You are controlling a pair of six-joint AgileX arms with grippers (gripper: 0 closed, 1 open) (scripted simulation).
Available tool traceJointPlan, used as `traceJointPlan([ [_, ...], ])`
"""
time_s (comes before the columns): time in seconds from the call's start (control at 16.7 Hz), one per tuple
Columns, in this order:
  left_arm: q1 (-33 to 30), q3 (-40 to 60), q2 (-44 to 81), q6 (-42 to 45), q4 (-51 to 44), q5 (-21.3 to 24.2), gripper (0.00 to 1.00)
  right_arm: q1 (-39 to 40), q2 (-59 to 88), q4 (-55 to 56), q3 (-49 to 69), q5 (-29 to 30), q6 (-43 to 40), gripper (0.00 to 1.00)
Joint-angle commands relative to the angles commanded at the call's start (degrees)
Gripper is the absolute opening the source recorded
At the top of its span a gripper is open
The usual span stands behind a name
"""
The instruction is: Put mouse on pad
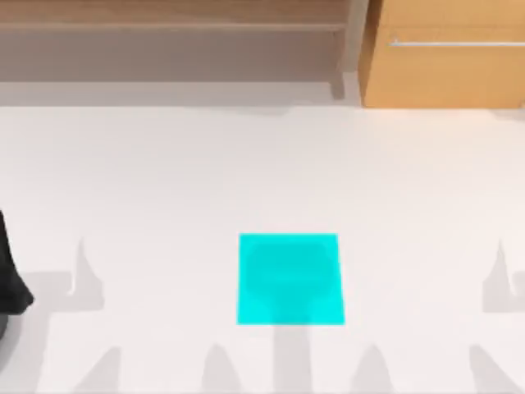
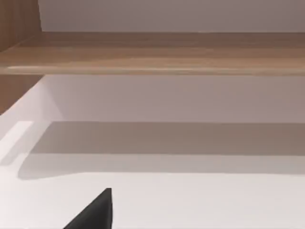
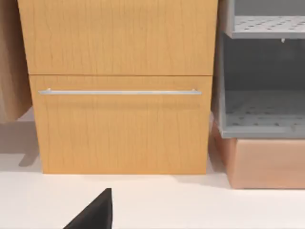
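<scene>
No readable text, label, brand, number or sign anywhere. Plain and unmarked: the cyan pad (image 1: pixel 290 279), the white table (image 1: pixel 164 180), the wooden drawer front (image 3: pixel 119 129) with its metal handle (image 3: pixel 119 92), the wooden shelf (image 2: pixel 157 55). Possibly fine print too small to make out on the grey perforated rack (image 3: pixel 262 114), but nothing legible.

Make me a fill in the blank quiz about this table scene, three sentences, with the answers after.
The pad is a flat square coloured ____.
It lies on a ____ table.
In the top view, the wooden cabinet stands at the table's back ____ corner.
Missing words: cyan; white; right.
</scene>
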Motion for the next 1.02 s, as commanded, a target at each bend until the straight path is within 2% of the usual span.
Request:
traceJointPlan([
  [0.24, 0.3, 1.7, 1.9, 0.7, -1.8, 0.0, 1.00, 0.0, 0.0, 0.0, 0.0, 0.0, 0.0, 1.00],
  [0.42, 1.2, 7.4, 9.3, 3.0, -8.1, 0.1, 1.00, 0.0, 0.0, 0.0, 0.0, 0.0, 0.0, 1.00],
  [1.02, 6.6, 36.4, 59.2, 14.8, -42.7, 0.2, 1.00, 0.0, 0.0, 0.0, 0.0, 0.0, 0.0, 1.00],
])
